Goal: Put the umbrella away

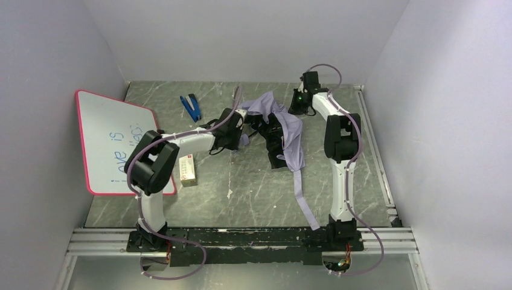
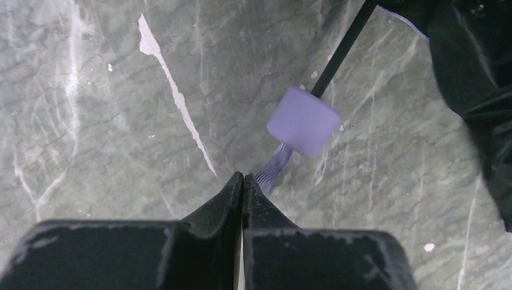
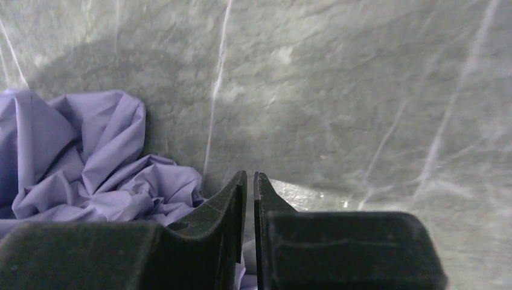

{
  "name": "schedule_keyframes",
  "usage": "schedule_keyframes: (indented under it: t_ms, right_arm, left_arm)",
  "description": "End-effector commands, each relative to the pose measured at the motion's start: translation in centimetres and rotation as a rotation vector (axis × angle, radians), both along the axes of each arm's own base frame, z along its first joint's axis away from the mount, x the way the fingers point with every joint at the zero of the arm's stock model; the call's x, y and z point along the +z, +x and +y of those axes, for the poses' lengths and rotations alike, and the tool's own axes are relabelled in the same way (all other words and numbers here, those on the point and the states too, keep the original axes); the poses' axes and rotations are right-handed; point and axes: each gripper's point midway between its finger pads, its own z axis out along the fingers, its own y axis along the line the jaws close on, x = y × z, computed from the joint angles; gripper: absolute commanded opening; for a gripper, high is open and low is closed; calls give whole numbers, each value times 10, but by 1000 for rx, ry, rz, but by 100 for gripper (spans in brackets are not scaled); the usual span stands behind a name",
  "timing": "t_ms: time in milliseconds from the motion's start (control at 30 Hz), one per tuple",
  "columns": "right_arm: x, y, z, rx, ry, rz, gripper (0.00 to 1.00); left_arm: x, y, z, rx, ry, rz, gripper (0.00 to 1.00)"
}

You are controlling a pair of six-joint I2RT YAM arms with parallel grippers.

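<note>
The umbrella (image 1: 291,130) lies half collapsed at mid table, lavender canopy crumpled over its black inside, and a long closure strap (image 1: 305,202) trails toward the front. In the left wrist view its lavender handle (image 2: 304,121) sits on the thin black shaft (image 2: 344,48). A ribbed handle cord (image 2: 275,166) runs behind my left gripper's fingertips. My left gripper (image 2: 243,177) is shut beside that cord; I cannot tell if it pinches it. My right gripper (image 3: 250,175) is at the canopy's back edge, its jaws a slit apart, with lavender fabric (image 3: 90,163) showing low in the slit.
A pink-framed whiteboard (image 1: 118,142) leans at the left wall. A blue clip-like tool (image 1: 191,107) lies at the back left, and a small white box (image 1: 188,170) beside the left arm. White walls close three sides; a metal rail (image 1: 241,238) runs along the front.
</note>
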Motion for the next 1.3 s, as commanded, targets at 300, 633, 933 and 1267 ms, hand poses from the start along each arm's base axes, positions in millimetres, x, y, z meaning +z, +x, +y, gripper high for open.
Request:
schedule_keyframes:
  t_ms: [300,633,933,1267]
  right_arm:
    - [6,-72,57,210,188,51,14]
    - [16,-139,76,262,223,64,14]
    - [22,-164,89,262,181,42,13]
    - [23,-168,32,66,-24,20,13]
  left_arm:
    - [-14,30,-21,-80,27,-8,5]
    - [-17,41,-42,-216,17,-36,5]
    - [-11,32,-54,-291,-35,-23,5]
    - [29,46,-6,-134,67,-78,8]
